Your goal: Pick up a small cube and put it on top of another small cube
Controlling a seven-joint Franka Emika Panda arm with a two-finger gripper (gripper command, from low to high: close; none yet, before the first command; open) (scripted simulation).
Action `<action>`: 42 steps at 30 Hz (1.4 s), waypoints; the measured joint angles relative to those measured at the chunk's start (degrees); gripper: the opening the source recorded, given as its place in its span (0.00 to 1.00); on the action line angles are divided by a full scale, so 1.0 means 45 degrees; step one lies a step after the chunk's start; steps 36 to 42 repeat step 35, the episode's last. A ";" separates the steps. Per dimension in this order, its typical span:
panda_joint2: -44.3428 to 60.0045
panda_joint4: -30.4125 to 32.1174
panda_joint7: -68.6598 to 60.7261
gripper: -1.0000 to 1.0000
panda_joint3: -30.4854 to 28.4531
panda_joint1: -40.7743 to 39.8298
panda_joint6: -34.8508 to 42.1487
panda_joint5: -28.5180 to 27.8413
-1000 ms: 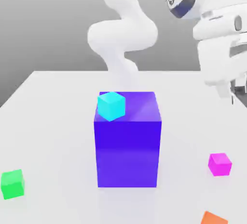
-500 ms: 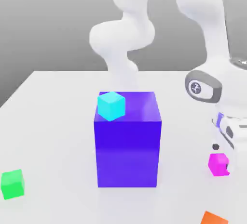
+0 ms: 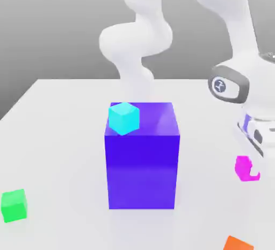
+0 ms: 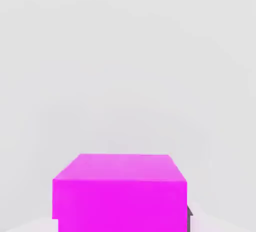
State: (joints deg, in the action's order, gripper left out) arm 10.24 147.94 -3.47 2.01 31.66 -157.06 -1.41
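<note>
My gripper [image 3: 249,170] hangs at the exterior view's right, shut on a small magenta cube [image 3: 242,165] that is held slightly tilted just above the white table [image 3: 59,136]. In the hand view the magenta cube [image 4: 120,196] sits close between the fingers, with a dark edge of one fingertip [image 4: 190,219] beside it. A small cyan cube [image 3: 124,118] rests on the near left corner of a large blue block [image 3: 142,163] in the middle of the table.
A small green cube [image 3: 13,205] lies at the table's front left in the exterior view. An orange cube [image 3: 238,243] peeks in at the front right. The arm's white links [image 3: 140,44] rise behind the blue block.
The arm came down from high on the right to the magenta cube. The cube has since risen a little off the table and tilted in the grip.
</note>
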 joint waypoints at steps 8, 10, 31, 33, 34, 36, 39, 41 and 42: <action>0.0193 -0.1218 0.1153 0.00 -0.2997 -0.2914 0.1267 0.1091; 0.0186 -0.1400 0.1413 0.00 -0.3668 -0.3562 0.1483 0.1313; 0.2398 -0.2283 0.1352 1.00 -0.6230 -0.8944 0.0435 0.5197; 0.1918 -0.2236 0.1731 1.00 -0.6603 -0.8683 0.0790 0.4680; 0.1529 -0.2194 0.2042 1.00 -0.6860 -0.8504 0.1076 0.4247; 0.1100 -0.2147 0.2388 1.00 -0.7088 -0.8360 0.1389 0.3765; 0.1100 -0.2147 0.2388 1.00 -0.7088 -0.8360 0.1389 0.3765; 0.1100 -0.2147 0.2388 1.00 -0.7088 -0.8360 0.1389 0.3765; 0.1100 -0.2147 0.2388 1.00 -0.7088 -0.8360 0.1389 0.3765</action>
